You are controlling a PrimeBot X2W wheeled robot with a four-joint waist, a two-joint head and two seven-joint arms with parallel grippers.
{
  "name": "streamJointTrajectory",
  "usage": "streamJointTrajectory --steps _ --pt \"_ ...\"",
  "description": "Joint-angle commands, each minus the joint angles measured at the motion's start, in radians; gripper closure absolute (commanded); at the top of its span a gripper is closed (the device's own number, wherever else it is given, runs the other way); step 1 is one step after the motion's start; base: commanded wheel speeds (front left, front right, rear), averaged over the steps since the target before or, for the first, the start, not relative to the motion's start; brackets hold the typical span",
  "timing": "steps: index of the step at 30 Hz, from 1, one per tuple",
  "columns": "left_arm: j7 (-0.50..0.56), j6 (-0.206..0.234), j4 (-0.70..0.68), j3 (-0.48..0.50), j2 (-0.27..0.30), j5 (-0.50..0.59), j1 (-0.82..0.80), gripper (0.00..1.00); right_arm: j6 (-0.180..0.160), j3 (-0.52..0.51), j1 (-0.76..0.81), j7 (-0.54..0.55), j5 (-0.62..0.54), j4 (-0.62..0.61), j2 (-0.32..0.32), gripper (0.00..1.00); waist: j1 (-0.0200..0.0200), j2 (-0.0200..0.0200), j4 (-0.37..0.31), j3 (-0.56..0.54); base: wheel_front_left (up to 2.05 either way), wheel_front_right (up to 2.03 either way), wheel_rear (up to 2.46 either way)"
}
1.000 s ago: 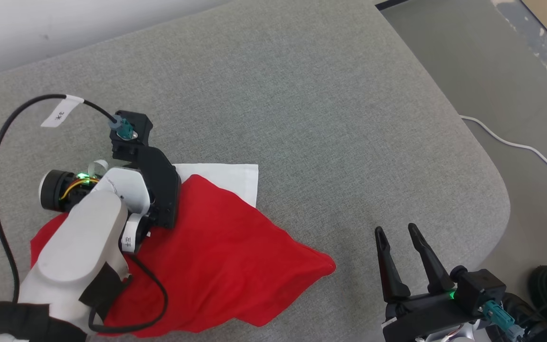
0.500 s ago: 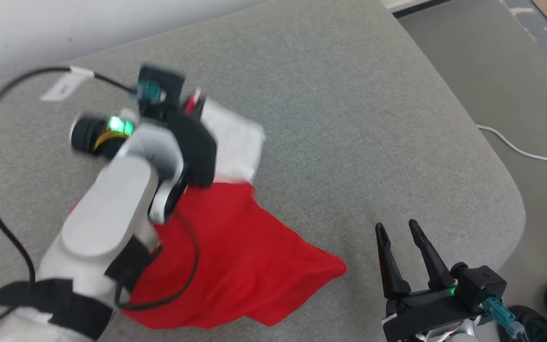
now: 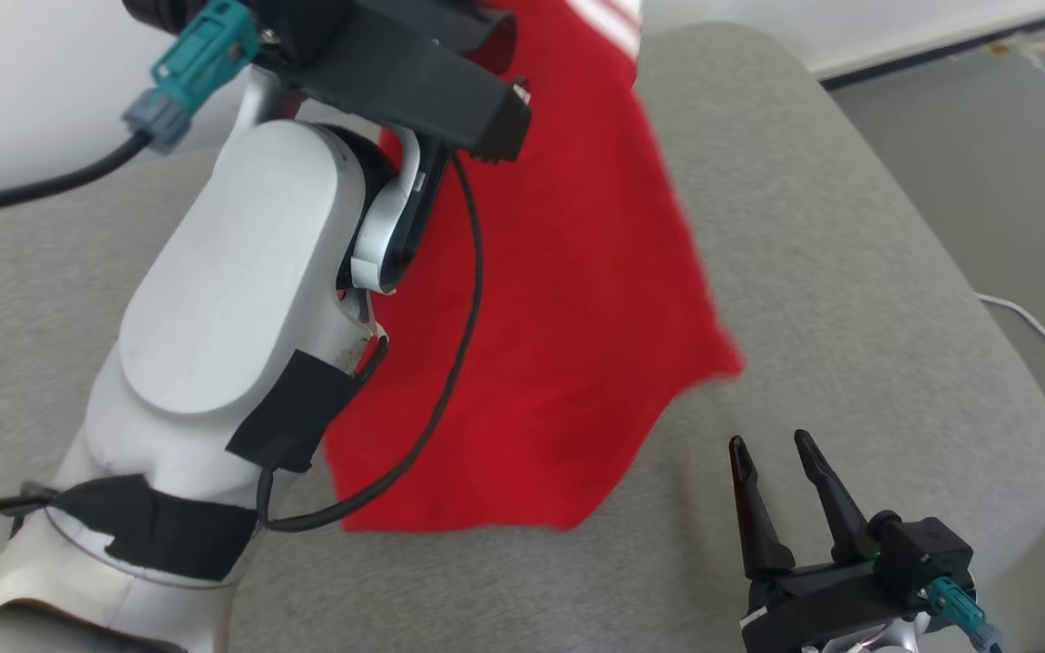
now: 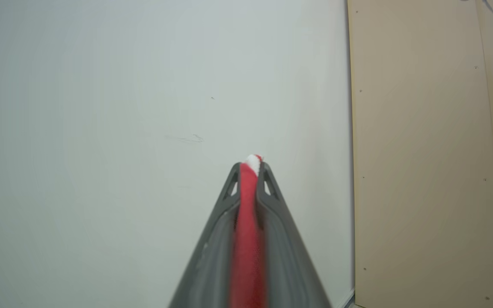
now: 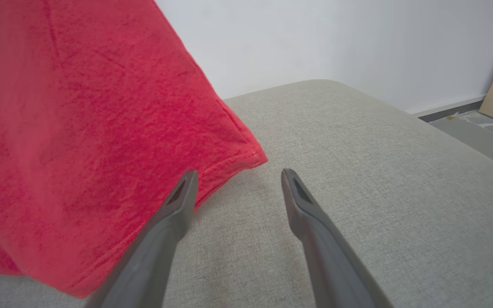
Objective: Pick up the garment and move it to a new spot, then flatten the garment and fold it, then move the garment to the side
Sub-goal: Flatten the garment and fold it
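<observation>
The red garment (image 3: pixel 568 299) with white stripes at its top hangs in the air from my raised left arm, its lower hem near the grey cushion. In the left wrist view my left gripper (image 4: pixel 249 169) is shut on a red and white fold of the garment (image 4: pixel 246 239), pointing at a pale wall. My right gripper (image 3: pixel 769 452) stands open low at the right, just right of the hanging cloth. In the right wrist view the right gripper (image 5: pixel 236 177) is empty, with the garment (image 5: pixel 79 128) at its left.
A wide grey cushioned surface (image 3: pixel 849 272) lies under everything, its rounded edge at the right. Beyond that edge is floor with a white cable (image 3: pixel 1040 328). A pale wall (image 5: pixel 315 38) stands behind, and a beige panel (image 4: pixel 435 149) beside it.
My left gripper has shut on the garment and lifted it high off the cushion. The cloth now hangs instead of lying crumpled. The head camera has tilted. The right gripper stays open.
</observation>
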Motion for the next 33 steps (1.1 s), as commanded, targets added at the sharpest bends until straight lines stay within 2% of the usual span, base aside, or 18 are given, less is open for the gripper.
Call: streamJointTrajectory --steps 1,4,7,8,16,19,22,29,33 --pt "-0.005 0.008 -0.013 0.007 0.001 -0.008 0.023 1.00 0.001 -0.002 0.006 -0.001 -0.009 0.000 0.001 0.00 0.0001 0.0001 0.064 -0.032 0.00 0.00 0.00" --pt "-0.012 0.026 -0.061 0.018 0.009 -0.030 0.093 1.00 0.001 -0.013 0.018 -0.001 -0.020 -0.003 -0.001 0.00 0.0001 0.0001 0.127 -0.037 0.00 0.00 0.00" --pt "-0.022 0.049 -0.108 0.043 0.041 -0.063 0.226 1.00 0.001 -0.009 0.021 0.002 -0.028 -0.005 -0.008 0.00 0.0001 0.0001 0.192 -0.040 0.00 0.00 0.00" --pt "-0.022 0.049 -0.108 0.043 0.041 -0.063 0.226 1.00 0.001 -0.009 0.021 0.002 -0.028 -0.005 -0.008 0.00 0.0001 0.0001 0.192 -0.040 0.00 0.00 0.00" --pt "-0.056 0.107 -0.178 0.140 0.122 -0.188 0.709 1.00 0.001 -0.004 0.012 0.024 -0.037 -0.025 -0.027 0.00 0.0001 0.0001 0.324 -0.039 0.00 0.00 0.00" --pt "-0.075 0.112 -0.160 0.183 0.117 -0.220 0.834 1.00 0.001 0.007 0.008 0.033 -0.035 -0.031 -0.032 0.00 0.0001 0.0001 0.350 -0.043 0.00 0.00 0.00" --pt "-0.084 0.108 -0.132 0.231 0.082 -0.257 0.916 1.00 0.001 0.011 0.008 0.041 -0.032 -0.036 -0.039 0.00 0.0001 0.0001 0.370 -0.049 0.00 0.00 0.00" --pt "-0.085 0.050 -0.046 0.339 -0.008 -0.310 1.024 1.00 0.001 0.018 0.017 0.051 -0.022 -0.042 -0.054 0.00 0.0001 0.0001 0.380 -0.065 0.00 0.00 0.00" --pt "-0.086 0.021 0.013 0.354 -0.027 -0.323 1.050 1.00 0.001 0.022 0.025 0.059 -0.022 -0.047 -0.057 0.00 0.0001 0.0001 0.375 -0.075 0.00 0.00 0.00"
